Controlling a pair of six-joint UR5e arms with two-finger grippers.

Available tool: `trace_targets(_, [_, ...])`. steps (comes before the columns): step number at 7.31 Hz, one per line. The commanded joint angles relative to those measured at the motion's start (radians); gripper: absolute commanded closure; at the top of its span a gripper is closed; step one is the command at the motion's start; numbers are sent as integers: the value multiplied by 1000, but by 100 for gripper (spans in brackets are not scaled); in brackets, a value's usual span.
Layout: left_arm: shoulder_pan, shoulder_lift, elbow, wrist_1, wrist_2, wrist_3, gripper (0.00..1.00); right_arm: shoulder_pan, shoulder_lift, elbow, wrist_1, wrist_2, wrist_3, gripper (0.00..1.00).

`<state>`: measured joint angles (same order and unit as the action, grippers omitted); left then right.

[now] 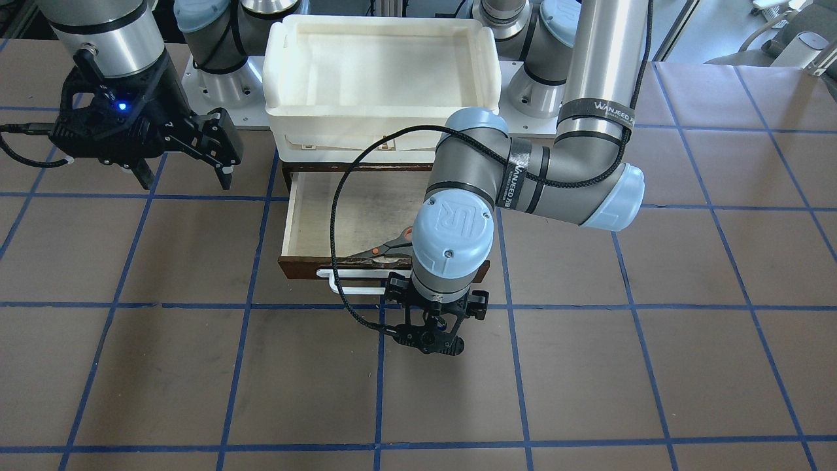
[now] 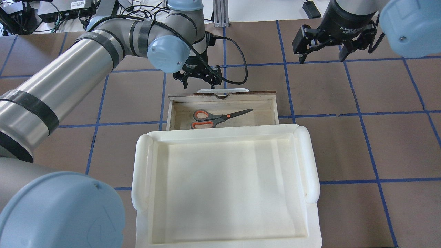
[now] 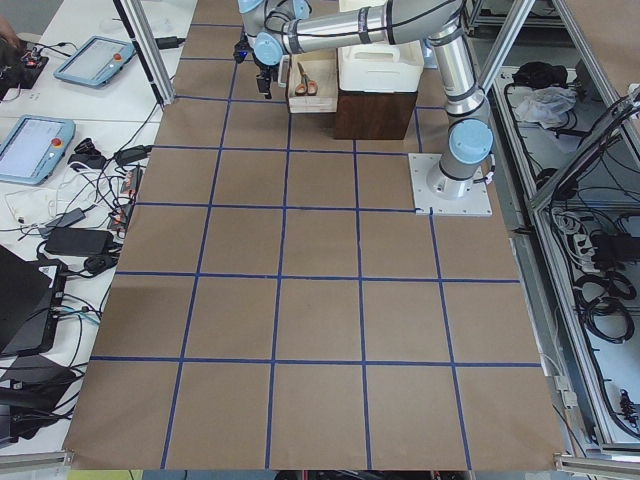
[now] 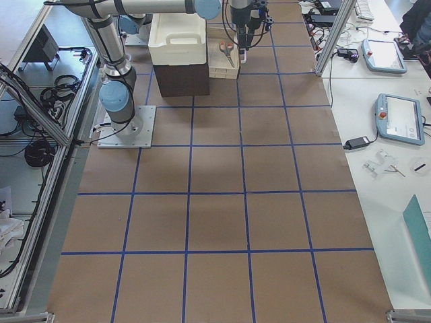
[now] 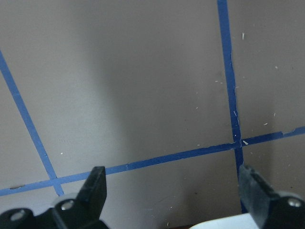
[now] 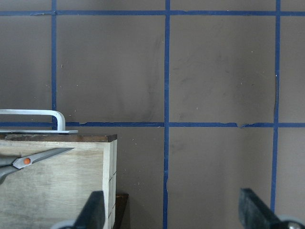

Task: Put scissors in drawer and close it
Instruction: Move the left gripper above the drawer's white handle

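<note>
The scissors (image 2: 220, 118) lie flat inside the open drawer (image 2: 241, 93), handle loops toward the robot's left. They also show in the front view (image 1: 386, 248) and the right wrist view (image 6: 28, 161). The drawer's white bar handle (image 2: 223, 90) faces away from the robot. My left gripper (image 2: 200, 79) is open and empty, pointing down at the table just beyond the handle (image 1: 346, 281), toward its left end. My right gripper (image 2: 324, 57) is open and empty, above the table off the drawer's right side.
A large white plastic tray (image 2: 311, 162) sits on top of the cabinet behind the open drawer. The table around it is brown with blue tape lines (image 5: 228, 71). The left arm's black cable (image 1: 337, 216) loops over the drawer.
</note>
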<state>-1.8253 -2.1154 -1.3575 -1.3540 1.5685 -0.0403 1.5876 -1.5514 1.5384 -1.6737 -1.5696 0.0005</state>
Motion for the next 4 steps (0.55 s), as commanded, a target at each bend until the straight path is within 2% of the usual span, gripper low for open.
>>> trace_targets(1, [-2,20,0,-42,-1,-1,0,0,-13,8,5,-1,-2,0])
trace_targets(4, [-11,57,-5,-91,-1,-1,0,0,-13,8,2,-1,0,0])
